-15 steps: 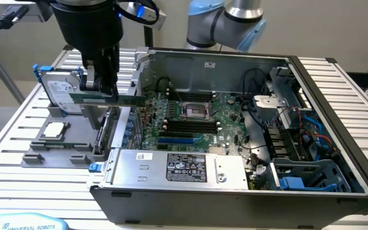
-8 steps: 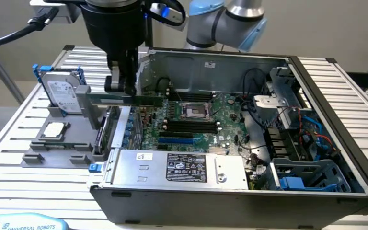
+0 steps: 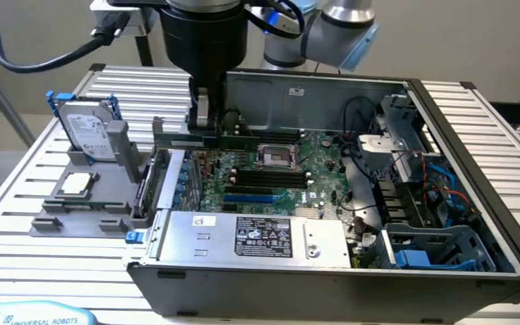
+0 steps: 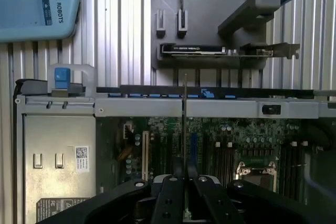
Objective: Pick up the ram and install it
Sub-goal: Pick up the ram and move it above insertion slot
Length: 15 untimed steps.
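My gripper [image 3: 204, 125] is pinched almost closed on the thin green ram stick with black chips [image 3: 237, 137], holding it over the open dark-grey computer case [image 3: 242, 288]. Imo the trick is keeping it level and parallel to the black memory slots [image 3: 269, 177] below my fingers. The wrist view shows the stick edge-on, good for lining up. The exterior view shows its height above the board.
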Available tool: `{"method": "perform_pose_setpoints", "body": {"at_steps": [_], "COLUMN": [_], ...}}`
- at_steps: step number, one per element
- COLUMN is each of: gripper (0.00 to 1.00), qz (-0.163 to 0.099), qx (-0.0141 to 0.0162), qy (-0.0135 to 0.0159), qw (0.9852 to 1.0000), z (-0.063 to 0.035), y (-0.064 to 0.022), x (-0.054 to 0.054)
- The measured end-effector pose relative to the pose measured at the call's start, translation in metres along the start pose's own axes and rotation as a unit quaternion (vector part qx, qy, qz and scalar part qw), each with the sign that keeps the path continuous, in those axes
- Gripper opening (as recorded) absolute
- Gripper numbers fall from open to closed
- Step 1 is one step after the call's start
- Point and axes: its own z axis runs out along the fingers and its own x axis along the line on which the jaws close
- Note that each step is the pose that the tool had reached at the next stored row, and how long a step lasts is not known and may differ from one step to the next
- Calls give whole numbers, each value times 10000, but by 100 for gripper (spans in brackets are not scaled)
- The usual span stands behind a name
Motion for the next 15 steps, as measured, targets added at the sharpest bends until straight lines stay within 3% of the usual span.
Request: {"method": "perform_pose_setpoints", "body": {"at_steps": [10, 15], "gripper": [13, 13], "qz": [0, 1], "qx": [-11, -13], "qy": [0, 0], "qw": [10000, 10000], "z": [11, 87], "y": [-453, -675], "x": [-18, -109]}}
